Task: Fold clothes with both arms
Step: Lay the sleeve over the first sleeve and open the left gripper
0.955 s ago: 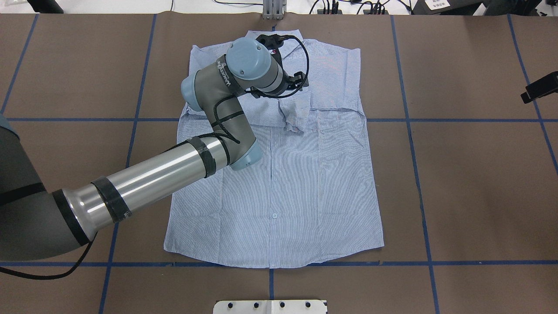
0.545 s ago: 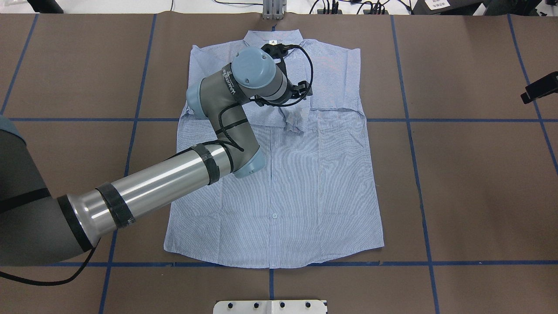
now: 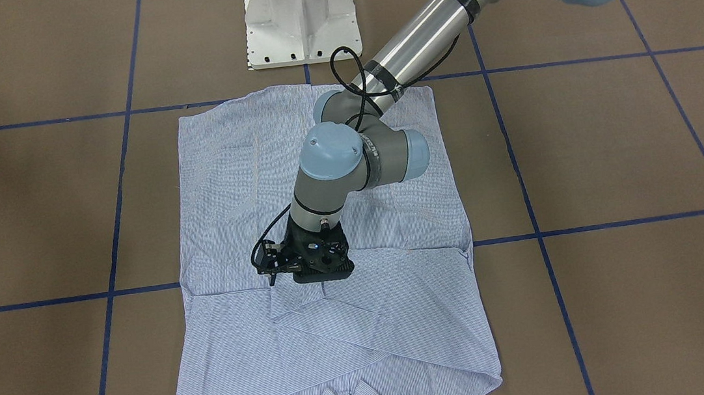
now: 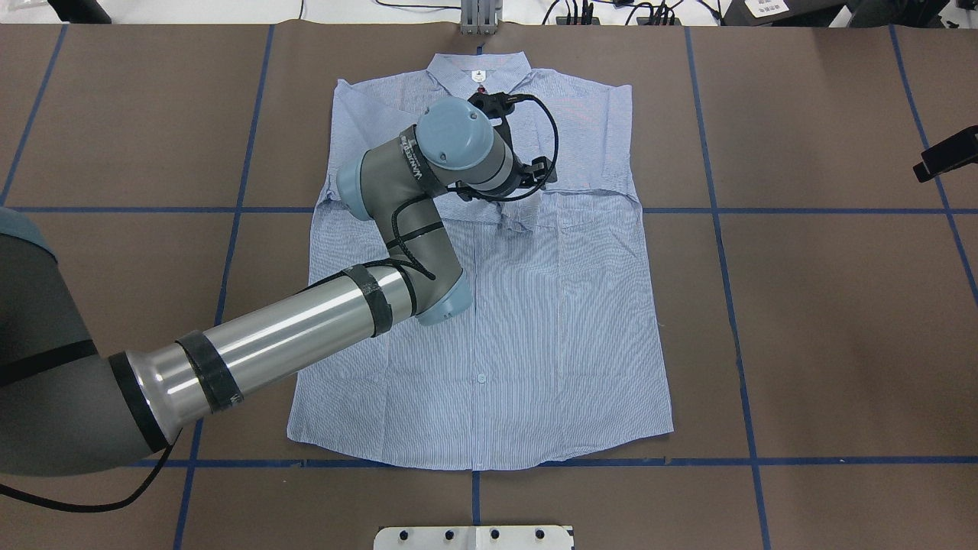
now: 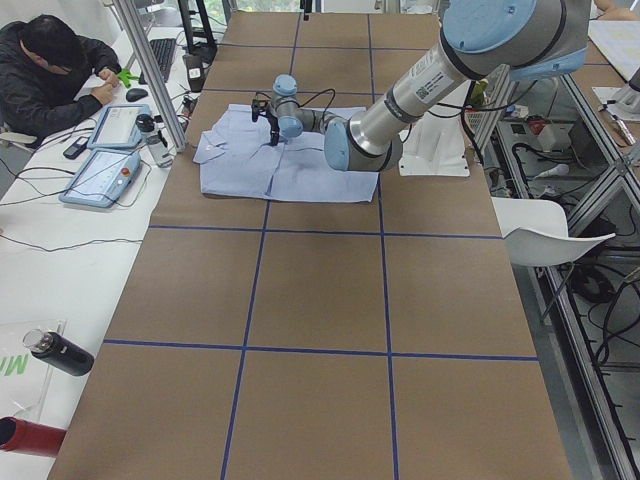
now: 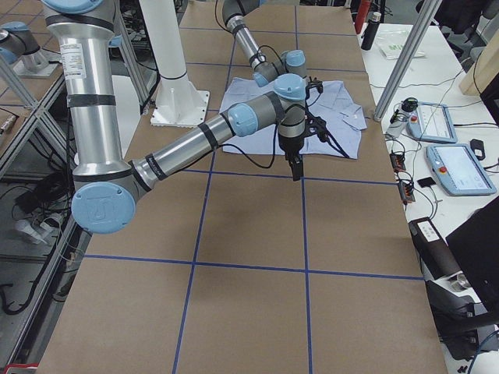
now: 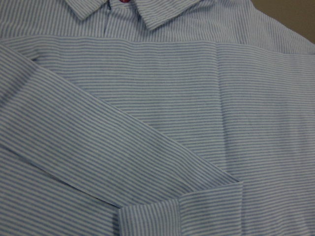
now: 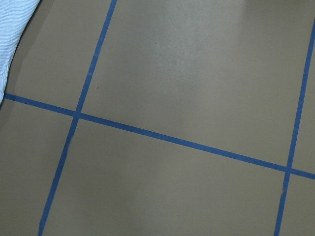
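- One shirt (image 4: 535, 328) lies flat mid-worktop (image 4: 825, 321), sleeves (image 3: 363, 307) folded across its chest.
- Two arms (image 4: 267, 336): left pincer (image 3: 324, 274) down at the sleeves, right pincer (image 6: 295, 167) beside the shirt; cannot tell either's opening.

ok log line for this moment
shirt flat, sleeves folded in | left hand over sleeves, grip unclear | right hand over table, off shirt

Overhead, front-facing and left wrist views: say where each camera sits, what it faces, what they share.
Overhead: behind the base, looking forward and down at the shirt; left arm enters from left.
Front-facing: across the table, facing the base; left arm at right.
Left wrist: close over the shirt; no arm shows.
Shared: the collar.
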{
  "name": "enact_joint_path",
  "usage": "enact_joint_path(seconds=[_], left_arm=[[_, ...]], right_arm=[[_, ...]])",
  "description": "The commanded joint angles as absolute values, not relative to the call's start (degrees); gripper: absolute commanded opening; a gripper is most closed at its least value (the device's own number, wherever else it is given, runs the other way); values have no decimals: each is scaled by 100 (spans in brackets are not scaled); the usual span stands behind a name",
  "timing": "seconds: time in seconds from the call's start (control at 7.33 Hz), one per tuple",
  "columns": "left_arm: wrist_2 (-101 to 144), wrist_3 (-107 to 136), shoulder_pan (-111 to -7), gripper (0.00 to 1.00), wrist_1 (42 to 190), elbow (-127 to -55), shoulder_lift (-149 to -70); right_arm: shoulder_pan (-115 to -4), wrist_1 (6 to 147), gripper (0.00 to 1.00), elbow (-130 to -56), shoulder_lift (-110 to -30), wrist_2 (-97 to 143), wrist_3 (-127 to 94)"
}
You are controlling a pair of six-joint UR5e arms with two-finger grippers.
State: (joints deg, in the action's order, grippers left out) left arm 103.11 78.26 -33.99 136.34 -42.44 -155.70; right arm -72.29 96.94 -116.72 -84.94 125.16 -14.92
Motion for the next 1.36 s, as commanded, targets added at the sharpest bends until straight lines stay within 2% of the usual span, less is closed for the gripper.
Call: enact_joint_path(seconds=[0.0, 0.82, 1.23], left_arm=[[10371, 8006, -3349, 100, 13667, -4245, -15697], [10371, 8701, -2839, 100, 14036, -4263, -16294], [10799, 8614, -2865, 100, 13644, -4673, -16260]], right_arm=[[-7225, 9694, 100, -11672, -8499, 12516, -1485], [-7233, 9694, 100, -11654, -8534, 12524, -1485], [-7225, 9694, 100, -11724, -8491, 12524, -1721]])
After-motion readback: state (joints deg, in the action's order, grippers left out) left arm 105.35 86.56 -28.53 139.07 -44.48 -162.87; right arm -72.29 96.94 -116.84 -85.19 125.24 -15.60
